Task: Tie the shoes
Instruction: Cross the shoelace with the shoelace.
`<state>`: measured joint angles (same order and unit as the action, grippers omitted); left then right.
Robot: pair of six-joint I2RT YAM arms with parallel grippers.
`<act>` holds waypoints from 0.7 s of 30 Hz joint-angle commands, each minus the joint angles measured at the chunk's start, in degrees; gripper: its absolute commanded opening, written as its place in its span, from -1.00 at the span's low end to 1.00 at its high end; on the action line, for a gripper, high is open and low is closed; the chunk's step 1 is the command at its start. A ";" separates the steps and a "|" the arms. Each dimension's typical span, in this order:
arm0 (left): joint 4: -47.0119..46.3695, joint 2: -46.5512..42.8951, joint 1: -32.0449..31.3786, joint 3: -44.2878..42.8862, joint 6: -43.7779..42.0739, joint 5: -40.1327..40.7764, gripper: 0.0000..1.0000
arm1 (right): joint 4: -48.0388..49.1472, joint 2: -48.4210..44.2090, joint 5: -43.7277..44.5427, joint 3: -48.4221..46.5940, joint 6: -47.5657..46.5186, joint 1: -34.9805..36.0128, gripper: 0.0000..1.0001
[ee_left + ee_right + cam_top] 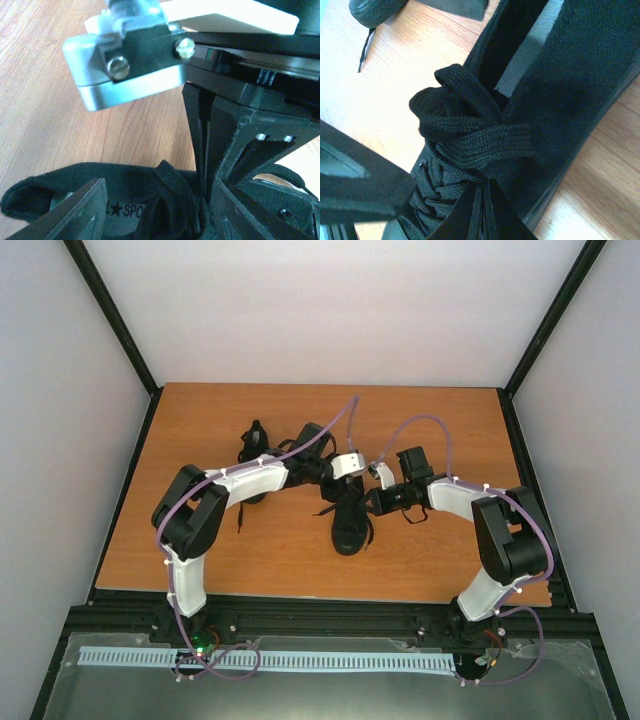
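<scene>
Laces crossed atop shoe | left gripper parted | right gripper closed

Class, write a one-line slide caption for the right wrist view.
Black sneaker on a wooden table, its laces crossed over each other.

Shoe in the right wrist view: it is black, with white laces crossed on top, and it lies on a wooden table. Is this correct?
Not quite. The laces are black, not white, the same colour as the shoe; the right wrist view shows this plainly. The rest is correct: they are crossed on top, and the shoe lies on a wooden table.
</scene>
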<state>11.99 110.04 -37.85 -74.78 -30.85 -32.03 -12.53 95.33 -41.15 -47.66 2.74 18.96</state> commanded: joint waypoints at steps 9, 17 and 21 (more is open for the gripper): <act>0.63 2.61 -1.53 -3.10 2.94 2.18 0.16 | 0.57 -1.29 -0.30 0.44 -1.43 0.38 -0.94; -1.65 2.56 -1.52 -2.26 3.54 4.05 -0.44 | 0.36 -1.64 -0.08 0.55 -1.40 0.38 -0.94; -1.81 1.98 -1.31 -2.25 5.68 5.39 -0.94 | 0.11 -1.68 0.14 0.57 -1.49 0.38 -0.94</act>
<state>11.57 112.05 -39.03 -75.72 -27.31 -28.08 -12.53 95.31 -41.15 -47.62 2.37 18.96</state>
